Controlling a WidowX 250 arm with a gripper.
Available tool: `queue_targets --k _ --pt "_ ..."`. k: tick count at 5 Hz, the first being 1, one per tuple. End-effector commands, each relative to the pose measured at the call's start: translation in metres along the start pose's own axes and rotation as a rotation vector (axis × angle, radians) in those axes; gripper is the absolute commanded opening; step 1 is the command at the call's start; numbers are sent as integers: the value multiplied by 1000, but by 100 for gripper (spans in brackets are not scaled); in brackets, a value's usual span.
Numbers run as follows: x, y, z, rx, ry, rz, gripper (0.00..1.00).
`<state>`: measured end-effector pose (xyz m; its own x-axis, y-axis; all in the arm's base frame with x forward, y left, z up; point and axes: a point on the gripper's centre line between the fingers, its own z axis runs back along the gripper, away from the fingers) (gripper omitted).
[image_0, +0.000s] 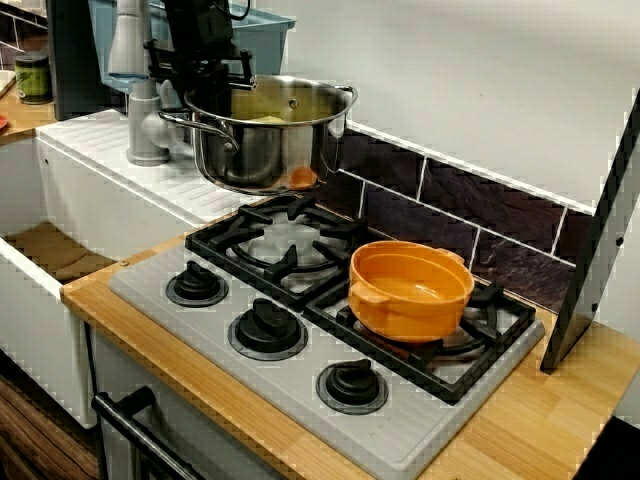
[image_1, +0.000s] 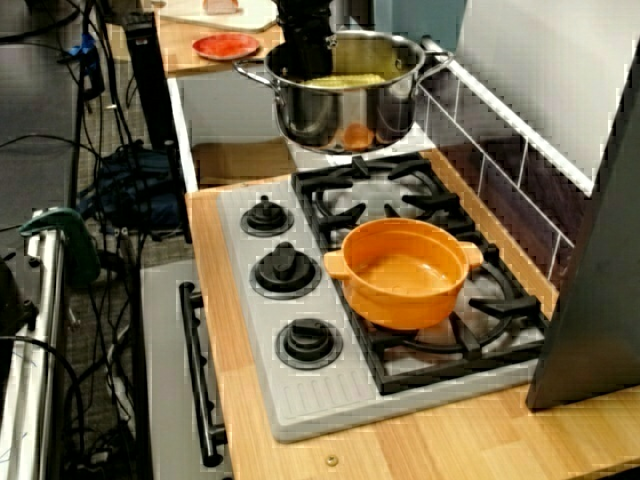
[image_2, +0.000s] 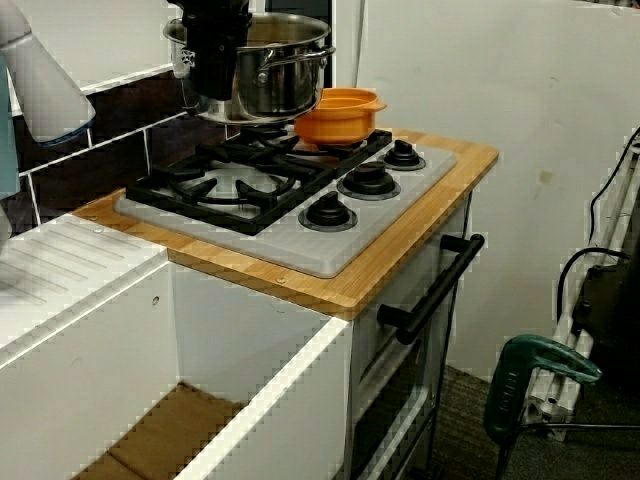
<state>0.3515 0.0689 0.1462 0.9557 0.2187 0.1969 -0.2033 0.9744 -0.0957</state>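
- 1 steel pot (image_0: 265, 145) hangs in the air, clear of the cooktop (image_0: 300, 395). Nothing props it from below, so the arm carries all its weight.
- Gripper (image_0: 205, 75) comes down onto the pot's rim on the sink side. Fingertips are mostly hidden behind the rim, but since the pot is airborne I read the gripper as pinched tight on that rim.
- The rim grip is off-centre, so the pot tips a bit, w/ the far side lower in the view from the sink side.
- Pot sits approx over the wall-side edge of the bare burner grate (image_0: 290, 240), near the drainboard (image_0: 130, 180). The high view from the front shows the same: steel pot (image_1: 340, 105) above the far grate.
- Yellow item (image_1: 345, 78) lies inside the pot. Could be corn, can't confirm.
- Orange pot (image_0: 410, 290) rests on the other burner, empty and upright, well apart from the steel pot. The orange patch low on the steel wall is prob. its reflection.
- 3 knobs (image_0: 267, 328) line the front of the cooktop, none near the gripper.
- Faucet (image_0: 147, 130) stands just beside the gripper on the drainboard side, a tight spot for the arm.
- Sink (image_2: 250, 330) is low and off to that same side.
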Motion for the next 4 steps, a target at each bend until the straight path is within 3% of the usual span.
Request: queue_targets --k 1,2,4 --pt "4 -3 15 20 -73 -9 0" --pt "2 -3 16 17 -76 -10 0" --pt "-5 -2 -7 52 -68 -19 0"
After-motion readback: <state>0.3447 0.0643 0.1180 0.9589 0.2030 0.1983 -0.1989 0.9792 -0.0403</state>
